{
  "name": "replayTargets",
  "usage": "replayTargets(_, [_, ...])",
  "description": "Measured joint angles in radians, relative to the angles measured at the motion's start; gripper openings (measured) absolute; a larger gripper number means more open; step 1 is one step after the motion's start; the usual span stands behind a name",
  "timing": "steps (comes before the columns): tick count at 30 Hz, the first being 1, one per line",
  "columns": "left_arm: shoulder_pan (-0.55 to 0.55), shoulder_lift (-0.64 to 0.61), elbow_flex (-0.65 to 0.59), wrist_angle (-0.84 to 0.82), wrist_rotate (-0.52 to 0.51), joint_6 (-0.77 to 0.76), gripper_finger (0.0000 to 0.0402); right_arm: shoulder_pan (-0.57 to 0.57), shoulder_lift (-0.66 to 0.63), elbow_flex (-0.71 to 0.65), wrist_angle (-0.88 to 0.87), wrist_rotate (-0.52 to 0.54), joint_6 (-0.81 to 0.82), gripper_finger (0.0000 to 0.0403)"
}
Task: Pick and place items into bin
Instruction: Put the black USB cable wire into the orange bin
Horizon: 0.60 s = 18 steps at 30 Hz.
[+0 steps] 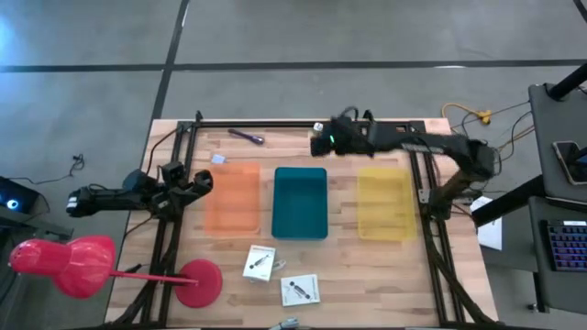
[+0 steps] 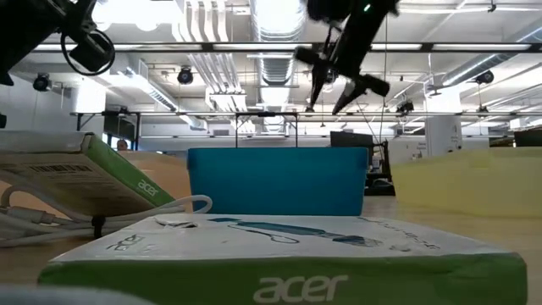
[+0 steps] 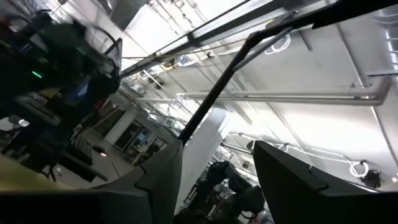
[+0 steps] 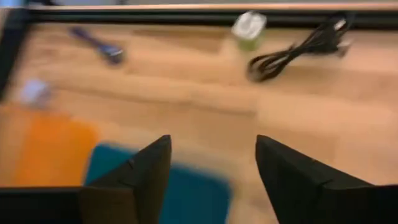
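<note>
Wooden table (image 1: 344,266), grey floor, open hall behind | bins: 3, orange (image 1: 232,198), teal (image 1: 300,202), yellow (image 1: 385,203) | packets: 2 at near edge (image 1: 260,263) (image 1: 299,290) | purple stick (image 1: 246,137): 1, far edge | right gripper (image 4: 211,171) fingers parted, empty, above teal bin's far end | left gripper (image 3: 217,180) fingers half open, empty, left edge.

Around your wooden table (image 1: 367,275) you have: grey floor (image 1: 367,32) crossed by dark lines beyond its far edge; a dark desk (image 1: 559,156) with a keyboard (image 1: 567,246) off its right side; overhead, bright strip lights (image 2: 279,17), white ducts (image 2: 203,34) and pipes.
</note>
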Motion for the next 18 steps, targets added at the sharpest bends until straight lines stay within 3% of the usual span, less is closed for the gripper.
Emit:
replayTargets(4, [0.0,0.0,0.0,0.004,-0.025,0.0,0.0183,-0.193,0.149,0.073,-0.084,-0.205,-0.051,0.0259])
replayTargets(7, [0.0,-0.001,0.0,0.017,-0.03,-0.001,0.0183,-0.278,0.228,0.108,-0.126,-0.32,-0.234,0.027])
replayTargets(11, [0.0,0.017,-0.002,0.013,-0.037,0.0,0.0183,-0.274,0.267,0.17,-0.178,-0.375,-0.812,0.0267])
replayTargets(14, [0.0,0.041,-0.002,0.013,-0.037,0.0,0.0183,-0.237,0.283,0.223,-0.23,-0.256,-1.244,0.0258])
replayTargets(18, [0.0,0.072,-0.002,0.017,-0.07,0.0,0.0183,-0.231,0.326,0.276,-0.224,0.018,-1.553,0.0247])
